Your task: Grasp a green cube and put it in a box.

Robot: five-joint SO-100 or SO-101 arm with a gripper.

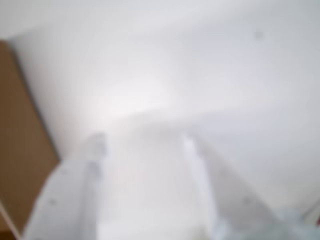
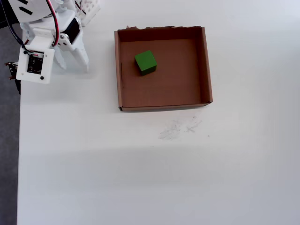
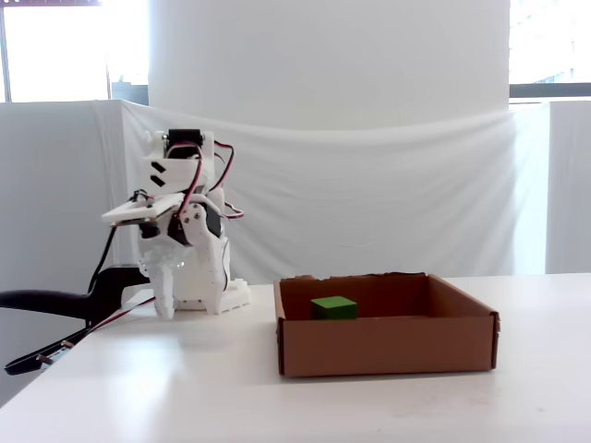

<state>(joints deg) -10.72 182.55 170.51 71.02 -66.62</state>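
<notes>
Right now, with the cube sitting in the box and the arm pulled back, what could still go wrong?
Little, I think. The green cube already lies inside the box, and the gripper hangs open and empty beside it. Swinging across, the fingers might knock the box's low near wall. The wrist view is blurred, so do not rely on it for close work.

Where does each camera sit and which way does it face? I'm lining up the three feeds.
Wrist view: on the arm, facing the table; blurred gripper fingers, box edge at left.
Overhead view: above, straight down; arm top left, green cube in box.
Fixed view: table height, side-on; whole arm at left.
Overhead and fixed views share arm, box, cube.
</notes>
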